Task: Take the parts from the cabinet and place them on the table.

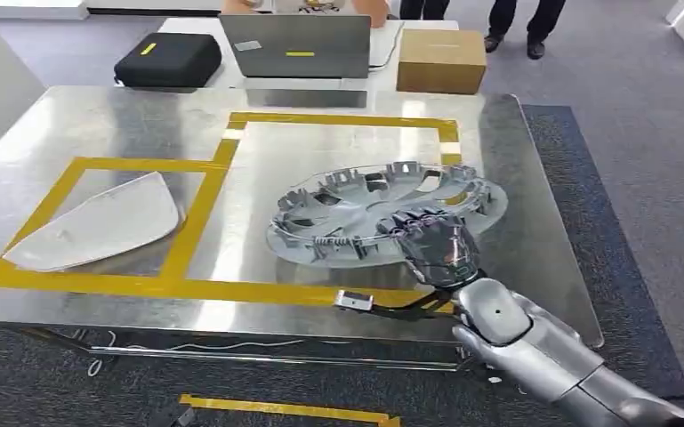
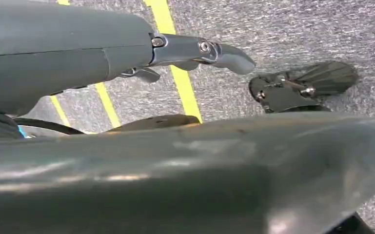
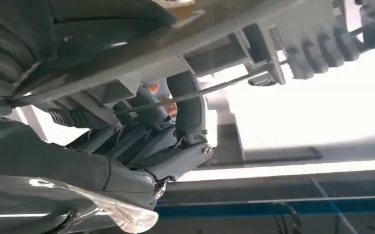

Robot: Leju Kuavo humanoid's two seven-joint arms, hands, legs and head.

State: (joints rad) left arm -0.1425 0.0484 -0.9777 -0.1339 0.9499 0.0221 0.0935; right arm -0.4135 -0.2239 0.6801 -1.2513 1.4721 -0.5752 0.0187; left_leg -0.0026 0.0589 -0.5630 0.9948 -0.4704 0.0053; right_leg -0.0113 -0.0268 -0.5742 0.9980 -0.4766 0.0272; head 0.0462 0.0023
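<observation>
Right hand grips hubcap at its 5 o'clock rim; hubcap is held above worktop, jutting past right side of taped square. Settle flat, release gently. Left hand hangs empty, fingers apart.

Right hand grips wheel cover (its rim).

far side, second surface: black zippered case left, grey laptop middle, closed cardboard box right | behind it: people standing, legs and dark shoes | floor: grey carpet, yellow tape strip near the front edge | loose white cable under the front rail
</observation>
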